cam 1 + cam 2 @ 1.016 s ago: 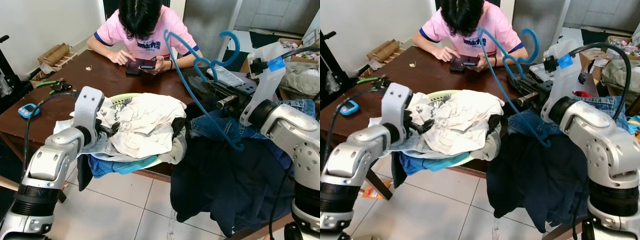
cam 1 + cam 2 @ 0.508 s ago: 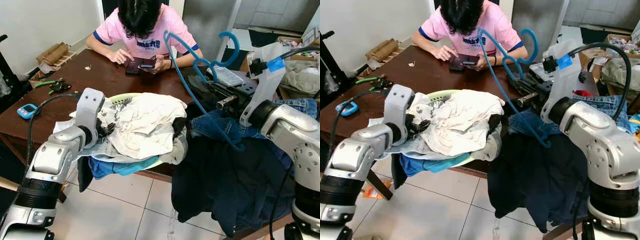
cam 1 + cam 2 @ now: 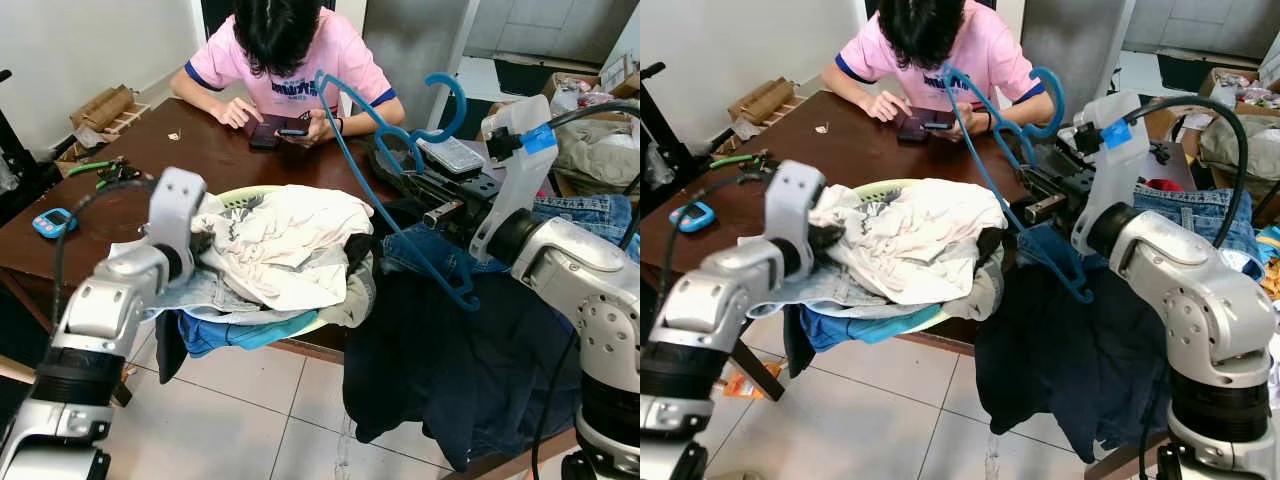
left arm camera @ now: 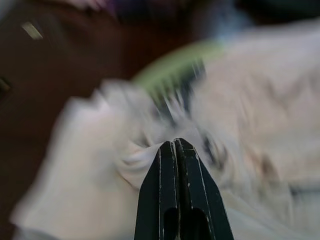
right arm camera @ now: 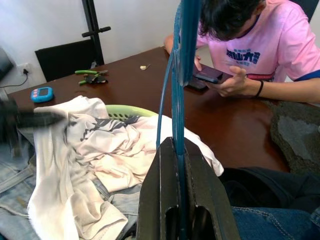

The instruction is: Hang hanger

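The right gripper (image 5: 176, 150) holds a blue hanger (image 3: 385, 175) above the far side of the table (image 3: 200, 160), its two fingers pressed together on the hanger's thin bar. In the right wrist view the bar runs straight up between the fingers and out of the top of the picture, so the hook is cut off there; the eye views show the hook (image 3: 447, 95) curling up beside the right arm's white wrist housing. The hanger's lower corner hangs in front of dark clothes (image 3: 450, 370) draped off the table's edge, with jeans (image 3: 590, 215) partly hidden behind the arm.

The left gripper (image 4: 176, 147) is at the left side of the heap of pale laundry (image 3: 290, 240) in a green basket (image 3: 245, 197). Its fingers are pressed together with no gap; the left wrist view is badly blurred, but white cloth can be made out pinched at the tips. In the eye views the left wrist housing hides the fingertips.

The basket is mostly buried; only a strip of rim shows. A person in a pink shirt (image 3: 300, 60) sits at the far side with a phone (image 3: 268, 128), the head cut off by the top edge. Pliers (image 3: 100, 170) and a small blue device (image 3: 52, 222) lie on the table's left part.
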You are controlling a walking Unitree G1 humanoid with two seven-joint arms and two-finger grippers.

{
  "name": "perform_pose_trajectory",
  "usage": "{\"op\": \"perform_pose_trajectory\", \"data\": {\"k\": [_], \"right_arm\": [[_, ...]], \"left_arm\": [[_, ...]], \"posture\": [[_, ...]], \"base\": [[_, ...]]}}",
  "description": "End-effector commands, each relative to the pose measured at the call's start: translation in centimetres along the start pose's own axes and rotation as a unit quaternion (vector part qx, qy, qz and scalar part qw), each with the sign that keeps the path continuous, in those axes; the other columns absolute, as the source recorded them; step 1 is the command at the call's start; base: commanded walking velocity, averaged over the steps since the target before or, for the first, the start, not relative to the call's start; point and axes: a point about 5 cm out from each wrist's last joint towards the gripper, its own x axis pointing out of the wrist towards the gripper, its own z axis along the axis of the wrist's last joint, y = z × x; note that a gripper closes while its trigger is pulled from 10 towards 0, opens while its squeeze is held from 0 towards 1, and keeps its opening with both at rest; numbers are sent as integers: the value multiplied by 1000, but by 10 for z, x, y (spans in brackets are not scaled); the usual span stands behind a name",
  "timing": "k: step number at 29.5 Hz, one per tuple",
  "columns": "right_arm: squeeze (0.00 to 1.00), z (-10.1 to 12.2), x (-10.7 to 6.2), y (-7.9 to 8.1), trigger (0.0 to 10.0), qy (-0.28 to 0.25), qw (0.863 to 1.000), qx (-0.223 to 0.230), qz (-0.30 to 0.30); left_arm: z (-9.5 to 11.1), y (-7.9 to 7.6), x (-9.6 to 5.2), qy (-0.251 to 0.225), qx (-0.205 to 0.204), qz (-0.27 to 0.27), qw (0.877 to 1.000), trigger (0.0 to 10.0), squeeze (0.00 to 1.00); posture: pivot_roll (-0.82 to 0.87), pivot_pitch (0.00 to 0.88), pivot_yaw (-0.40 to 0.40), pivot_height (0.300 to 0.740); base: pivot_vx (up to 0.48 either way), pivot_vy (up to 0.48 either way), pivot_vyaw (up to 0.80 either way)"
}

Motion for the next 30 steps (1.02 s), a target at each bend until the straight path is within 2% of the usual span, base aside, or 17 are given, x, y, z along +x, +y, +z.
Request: {"op": "perform_pose_trajectory", "data": {"k": [1, 3, 4, 5, 7, 9, 10, 11, 15, 17, 20, 23, 26, 29, 30], "right_arm": [[0, 0, -1, 2, 10000, -1, 1000, -1, 4], [0, 1, -2, 2, 10000, -3, 1000, -1, 0], [0, 1, -2, 2, 10000, -3, 1000, -1, 0], [0, 1, -2, 1, 10000, -4, 1000, 0, -3], [0, 1, -1, 1, 10000, -4, 1000, 0, -3], [0, 1, -1, 1, 10000, -6, 1000, 0, -5], [0, 1, -1, 0, 10000, -8, 1000, 0, -7], [0, 1, -1, 0, 10000, -8, 1000, 0, -7], [0, 2, -1, -2, 10000, -12, 1000, 0, -12], [0, 3, -1, -2, 10000, -13, 1000, 0, -14], [0, 3, 0, -3, 10000, -17, 1000, 1, -17], [0, 3, 0, -4, 10000, -17, 1000, 1, -17], [0, 4, 1, -5, 10000, -20, 1000, 2, -20], [0, 4, 1, -5, 10000, -22, 1000, 3, -22], [0, 5, 1, -6, 10000, -23, 999, 3, -24]], "left_arm": [[12, 4, 0, -32, -1, 19, 999, 0, 0], [34, 13, -3, -82, 15, 47, 995, 0, 0], [34, 13, -3, -82, 15, 47, 995, 0, 0], [56, 23, -8, -132, 37, 77, 988, 0, 0], [62, 25, -9, -144, 43, 84, 985, 0, 0], [82, 34, -16, -185, 58, 113, 974, 0, 0], [105, 44, -26, -232, 72, 145, 959, 0, 0], [105, 44, -26, -232, 72, 145, 959, 0, 0], [143, 57, -46, -302, 88, 179, 932, 0, 0], [150, 59, -50, -316, 91, 184, 926, 0, 0], [167, 61, -61, -354, 129, 207, 903, 0, 0], [170, 62, -63, -361, 135, 212, 898, 0, 0], [177, 69, -72, -378, 139, 236, 884, 0, 0], [180, 71, -74, -386, 134, 239, 881, 0, 0], [179, 67, -71, -391, 100, 207, 891, 0, 0]], "posture": [[-5, 102, -5, 740], [-5, 102, -4, 740], [-5, 102, -4, 740], [-1, 100, -5, 740], [-1, 100, -5, 740], [-1, 100, -4, 740], [4, 99, -3, 740], [4, 99, -3, 740], [14, 98, -4, 740], [14, 98, -4, 740], [25, 96, -5, 740], [25, 96, -5, 740], [34, 95, -7, 740], [35, 95, -7, 740], [35, 95, -4, 740]], "base": [[0, 0, 0], [0, 0, 0], [0, 0, 0], [0, 0, 0], [0, 0, 0], [0, 0, 0], [0, 0, 0], [0, 0, 0], [0, 0, 0], [0, 0, 0], [0, 0, 0], [0, 0, 0], [0, 0, 0], [0, 0, 0], [0, 0, 0]]}}
